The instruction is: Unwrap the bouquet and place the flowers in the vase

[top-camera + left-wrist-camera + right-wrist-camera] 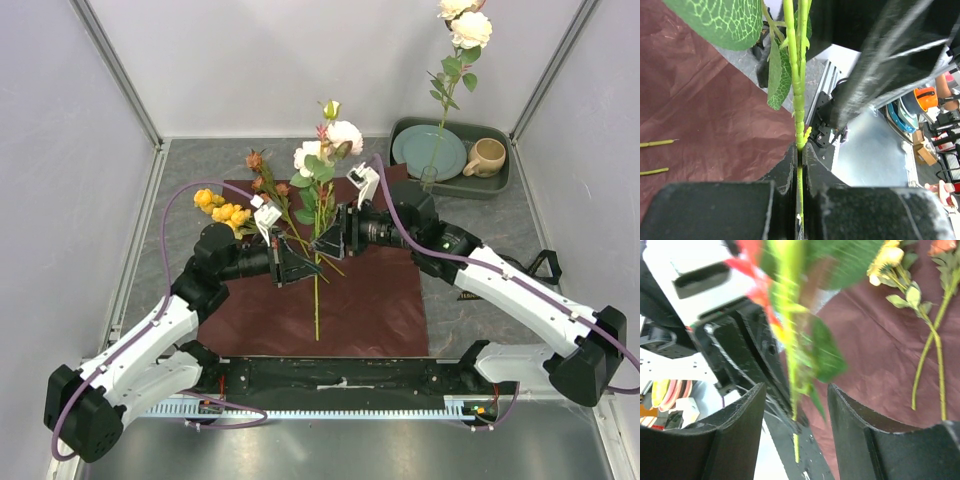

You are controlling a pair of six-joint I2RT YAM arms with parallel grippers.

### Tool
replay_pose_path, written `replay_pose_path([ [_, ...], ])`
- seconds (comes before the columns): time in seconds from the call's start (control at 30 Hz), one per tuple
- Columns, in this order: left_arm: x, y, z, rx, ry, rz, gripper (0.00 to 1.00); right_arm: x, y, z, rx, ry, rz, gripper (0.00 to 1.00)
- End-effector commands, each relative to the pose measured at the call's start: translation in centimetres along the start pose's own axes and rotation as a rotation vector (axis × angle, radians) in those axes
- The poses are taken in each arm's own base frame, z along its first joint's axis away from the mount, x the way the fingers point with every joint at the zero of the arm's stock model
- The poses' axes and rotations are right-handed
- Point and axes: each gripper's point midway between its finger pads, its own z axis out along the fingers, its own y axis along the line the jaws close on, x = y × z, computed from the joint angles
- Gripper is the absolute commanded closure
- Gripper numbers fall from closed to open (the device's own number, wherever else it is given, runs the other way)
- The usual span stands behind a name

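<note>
**Handover in mid-air, with a narrow vase neck waiting**

The left pincer (800, 150) is clamped tight on a green stem (799, 100), which rises straight out from between its jaws with leaves just beyond. The right pincer (796, 390) faces it across that stem. Its jaws stand apart, one finger (740, 430) on each side, and grip nothing that I can see. The right wrist view is blurred there.

The danger I see is in the exchange. If the right jaws come together on a leaf rather than the stalk, or the left lets go too soon, the flower drops onto the wrapping paper (370, 310) spread flat below. Seen from above, the yellow roses (225, 212) lie at ten o'clock from the pincers and the rust-brown blooms (262, 172) at eleven, both loose on the desk (200, 165). A swinging stem could drag them about.

At two o'clock stands the vase (428, 180), holding one tall white rose (470, 28) that towers well above it. It looks top-heavy to me, so a nudge from an arm or a second stem forced into the slim neck might tip it.

The vase is at the near left corner of a dark tray (500, 185). I cannot tell whether it is inside the rim. The tray also holds a plate (428, 150) with nothing on it and a mug (487, 157), contents unseen.
</note>
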Motion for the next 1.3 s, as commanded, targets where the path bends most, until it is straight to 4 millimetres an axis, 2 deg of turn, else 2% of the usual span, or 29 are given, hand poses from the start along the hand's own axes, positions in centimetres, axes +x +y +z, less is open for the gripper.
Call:
replay_pose_path([
  [0.0, 0.6, -0.7, -0.2, 0.044, 0.048, 0.067, 0.98, -2.0, 3.0, 0.6, -0.104, -0.106, -0.004, 0.41],
  [0.1, 0.5, -0.9, -0.1, 0.048, 0.053, 0.081, 0.98, -2.9, 2.8, 0.5, -0.079, -0.142, -0.011, 0.47],
  [0.13, 0.7, -0.8, -0.1, 0.043, 0.059, 0.078, 0.98, -3.1, 2.0, 0.5, -0.032, -0.15, -0.01, 0.48],
  [0.2, 0.6, -0.9, -0.2, 0.045, 0.056, 0.084, 0.98, -3.9, 1.6, 0.0, 0.014, -0.17, -0.022, 0.52],
  [0.23, 0.5, -1.0, -0.2, 0.043, 0.053, 0.087, 0.98, -3.7, 1.1, -0.1, 0.042, -0.157, -0.029, 0.53],
  [0.37, 0.5, -1.2, -0.3, 0.049, 0.053, 0.096, 0.98, -3.5, 1.5, -0.1, 0.029, -0.132, -0.044, 0.53],
  [0.5, 0.5, -1.3, -0.3, 0.053, 0.058, 0.102, 0.98, -2.6, 1.2, 0.4, 0.026, -0.094, -0.037, 0.61],
  [0.6, 0.6, -1.3, -0.3, 0.053, 0.065, 0.103, 0.98, -2.4, 1.3, 0.2, 0.019, -0.091, -0.038, 0.69],
  [0.7, 0.8, -1.5, -0.3, 0.062, 0.073, 0.106, 0.98, -2.3, 1.2, 0.0, 0.02, -0.094, -0.036, 0.72],
  [0.8, 1.0, -1.9, -0.2, 0.07, 0.081, 0.11, 0.98, -2.3, 1.3, 0.1, 0.015, -0.09, -0.037, 0.83],
  [0.83, 1.1, -1.8, -0.2, 0.068, 0.086, 0.108, 0.98, -2.4, 1.4, 0.1, 0.013, -0.096, -0.037, 0.94],
  [0.87, 0.9, -1.9, -0.2, 0.065, 0.087, 0.11, 0.98, -2.5, 1.4, 0.1, 0.013, -0.1, -0.033, 0.98],
  [0.93, 1.1, -1.3, -0.3, 0.03, 0.098, 0.098, 0.98, -3.0, 1.6, -0.2, 0.014, -0.119, -0.038, 1.0],
  [0.97, 0.8, -1.5, -0.4, 0.02, 0.098, 0.1, 0.96, -3.3, 1.4, -0.3, 0.036, -0.138, -0.04, 1.0],
  [1.03, 0.9, -0.9, -0.5, -0.018, 0.108, 0.091, 0.79, -4.5, 1.1, -1.4, 0.078, -0.187, -0.07, 1.0],
  [1.07, 0.7, -1.0, -0.6, -0.022, 0.105, 0.094, 0.72, -5.4, 0.2, -2.1, 0.142, -0.231, -0.083, 1.0],
  [1.1, 0.7, -1.0, -0.7, -0.028, 0.101, 0.095, 0.6, -6.9, 0.8, -3.3, 0.159, -0.28, -0.105, 1.0],
  [1.17, 0.3, -1.1, -1.0, -0.044, 0.079, 0.111, 0.52, -8.3, 0.1, -5.1, 0.239, -0.32, -0.163, 1.0],
  [1.2, 0.3, -1.0, -1.1, -0.051, 0.073, 0.118, 0.45, -10.9, 0.2, -7.2, 0.307, -0.407, -0.19, 1.0],
  [1.27, 0.0, -0.8, -1.5, -0.077, 0.058, 0.136, 0.39, -12.8, -0.8, -9.7, 0.437, -0.447, -0.26, 1.0],
])
